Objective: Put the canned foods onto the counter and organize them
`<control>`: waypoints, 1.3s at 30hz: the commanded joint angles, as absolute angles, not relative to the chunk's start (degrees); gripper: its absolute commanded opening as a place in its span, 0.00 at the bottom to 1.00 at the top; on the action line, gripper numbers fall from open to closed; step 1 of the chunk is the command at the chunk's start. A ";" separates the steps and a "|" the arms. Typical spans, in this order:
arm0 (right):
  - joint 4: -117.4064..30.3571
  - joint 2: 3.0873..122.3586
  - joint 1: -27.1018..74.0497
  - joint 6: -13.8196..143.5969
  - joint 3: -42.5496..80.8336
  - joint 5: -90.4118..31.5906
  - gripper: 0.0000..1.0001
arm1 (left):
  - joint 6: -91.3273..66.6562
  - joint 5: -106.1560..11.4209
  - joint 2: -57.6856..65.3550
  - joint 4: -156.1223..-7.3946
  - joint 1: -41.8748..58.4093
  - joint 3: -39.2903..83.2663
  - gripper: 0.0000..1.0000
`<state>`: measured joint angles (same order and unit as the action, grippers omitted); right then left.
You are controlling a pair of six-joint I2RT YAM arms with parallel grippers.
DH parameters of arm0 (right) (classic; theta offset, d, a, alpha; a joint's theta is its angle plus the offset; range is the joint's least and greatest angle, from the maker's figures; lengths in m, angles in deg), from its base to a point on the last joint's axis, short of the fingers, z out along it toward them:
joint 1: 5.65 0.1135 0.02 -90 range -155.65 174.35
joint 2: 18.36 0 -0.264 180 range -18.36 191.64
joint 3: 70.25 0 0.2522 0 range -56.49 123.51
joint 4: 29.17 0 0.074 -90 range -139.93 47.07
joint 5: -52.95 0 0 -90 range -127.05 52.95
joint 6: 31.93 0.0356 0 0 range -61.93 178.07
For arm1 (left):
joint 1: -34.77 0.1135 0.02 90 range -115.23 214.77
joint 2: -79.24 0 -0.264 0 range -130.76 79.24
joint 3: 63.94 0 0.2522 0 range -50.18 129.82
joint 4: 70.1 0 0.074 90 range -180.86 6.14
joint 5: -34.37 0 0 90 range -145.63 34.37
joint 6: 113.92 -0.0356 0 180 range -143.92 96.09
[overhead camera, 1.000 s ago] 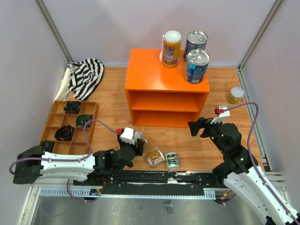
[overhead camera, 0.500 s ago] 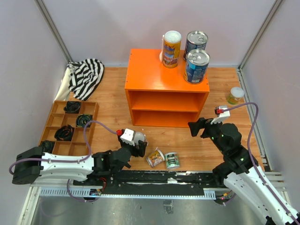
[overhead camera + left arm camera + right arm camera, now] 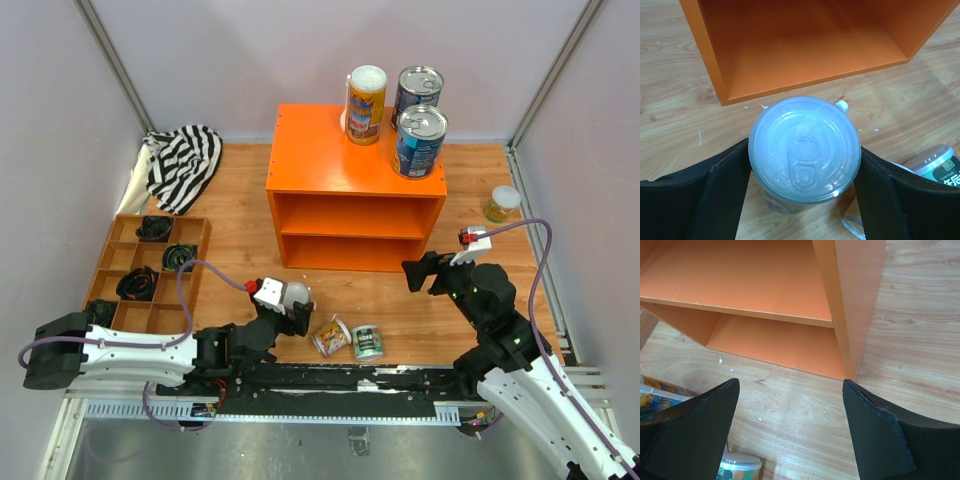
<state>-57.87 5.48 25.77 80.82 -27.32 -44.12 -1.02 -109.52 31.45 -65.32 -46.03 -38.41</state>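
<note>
The left jaws stand either side of a white-lidded can (image 3: 805, 150), their inner faces right at its lid; whether they press on it cannot be told. The can is upright on the worktop (image 3: 240, 230), just in front of the orange shelf unit (image 3: 340, 160). The right jaws gape wide with nothing between them, near the unit's front right corner. Two small cans (image 3: 331, 336) sit just right of the white-lidded one. Three cans (image 3: 420, 142) stand on the unit's top, and a small yellow can (image 3: 503, 203) stands off to the right.
</note>
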 commanded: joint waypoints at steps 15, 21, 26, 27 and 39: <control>-58.50 5.81 26.87 80.28 -27.24 -45.47 0.85 | -8.64 -117.42 36.37 -55.69 -50.25 -41.51 0.53; -58.81 5.39 26.87 80.00 -27.62 -46.33 0.85 | -12.18 -119.55 36.77 -55.23 -53.14 -39.13 0.24; -58.90 6.07 26.87 79.79 -27.78 -46.75 0.85 | -17.50 -122.60 34.96 -55.59 -57.26 -34.05 0.13; -58.97 6.00 26.87 79.81 -27.76 -46.91 0.85 | -18.44 -123.57 34.46 -55.71 -58.18 -33.16 0.12; -61.57 4.62 26.86 79.21 -27.25 -48.86 0.85 | -25.42 -127.83 34.20 -59.36 -65.41 -20.49 0.00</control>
<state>-59.70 5.85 25.77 80.18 -27.32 -46.85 -21.94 -123.64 32.52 -63.15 -63.71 -27.07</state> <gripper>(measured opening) 0.847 0.717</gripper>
